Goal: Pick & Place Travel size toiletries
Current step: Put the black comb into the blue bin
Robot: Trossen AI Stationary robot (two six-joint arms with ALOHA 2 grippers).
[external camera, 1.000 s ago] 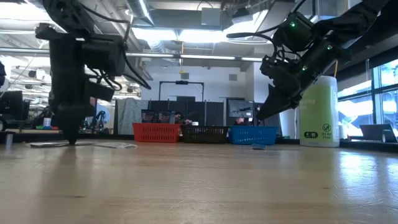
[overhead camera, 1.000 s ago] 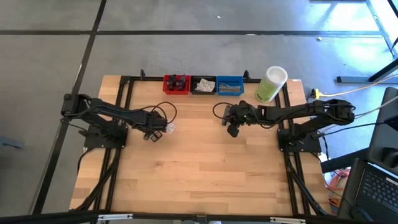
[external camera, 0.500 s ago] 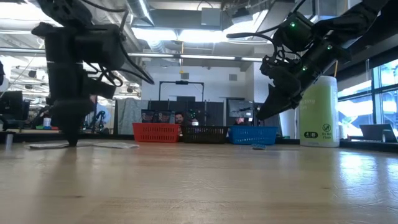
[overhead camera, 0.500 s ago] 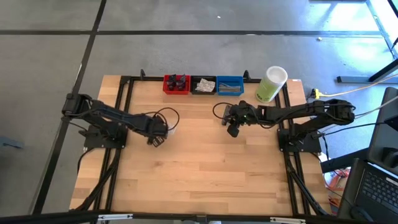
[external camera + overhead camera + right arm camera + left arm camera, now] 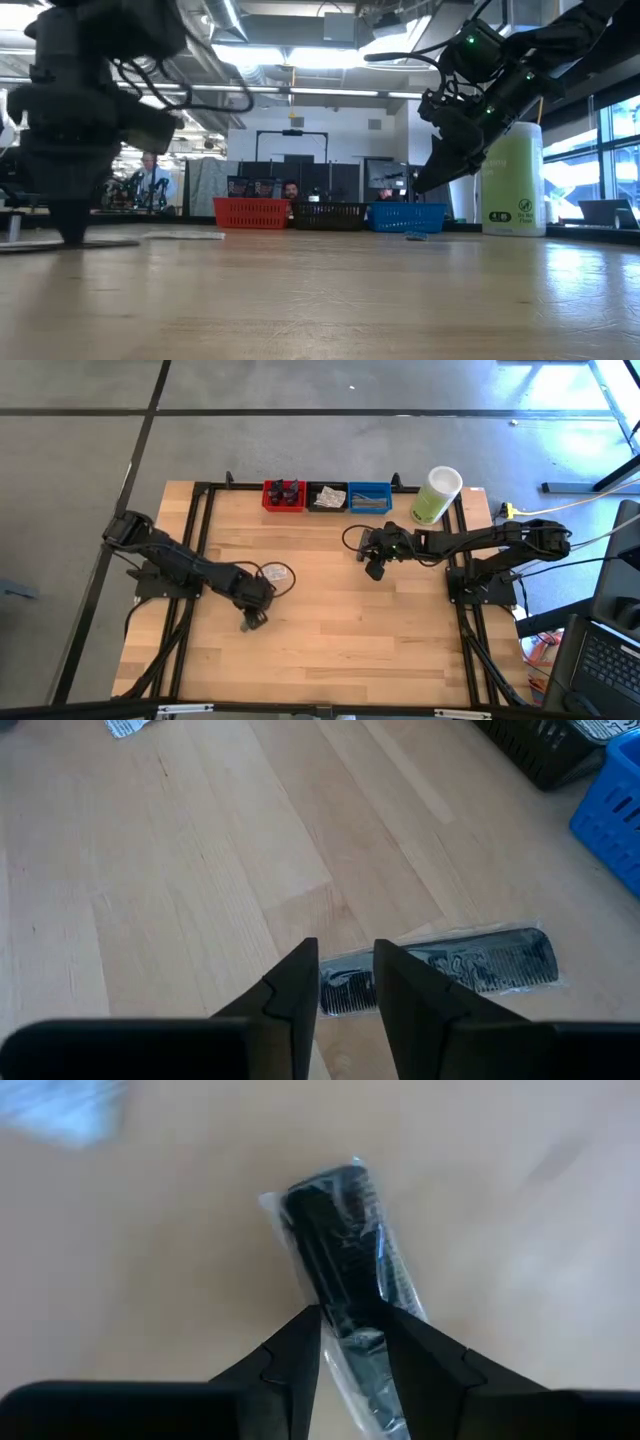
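Task item at the left gripper (image 5: 351, 1342): a dark comb in a clear crinkly wrapper (image 5: 345, 1285), carried just over the wood. The two dark fingers (image 5: 296, 1355) sit either side of its near end, narrow gap, wrapper squeezed between them, so it looks gripped. In the high view this gripper (image 5: 250, 622) is low over the mid-left of the table, w/ a loop of cable just behind it.

2nd wrapped comb (image 5: 462, 965) lies flat under the right gripper (image 5: 345, 982), long side across the fingertips, near the bins. Fingers narrow, comb end shows in the gap btwn them; can't tell if they touch it. High view: right gripper (image 5: 375, 568) hangs just in front of the blue bin (image 5: 369, 497), arm reaching in from the right.

Also a pale crinkly packet (image 5: 128, 726) further off on the wood, partly cut off.

Surface: light butcher-block table (image 5: 330, 650) w/ black frame rails. Back edge has a red bin (image 5: 283, 495), black bin (image 5: 327, 496) and the blue one in a row, touching; red holds dark items, black holds pale packets. Tall pale-green container w/ white lid (image 5: 436, 495) stands right of them.

Room: grey floor w/ dark lines, laptop at far right edge. Low view shows open workshop, ceiling lights, racks, and a person (image 5: 150, 180) seated beyond.
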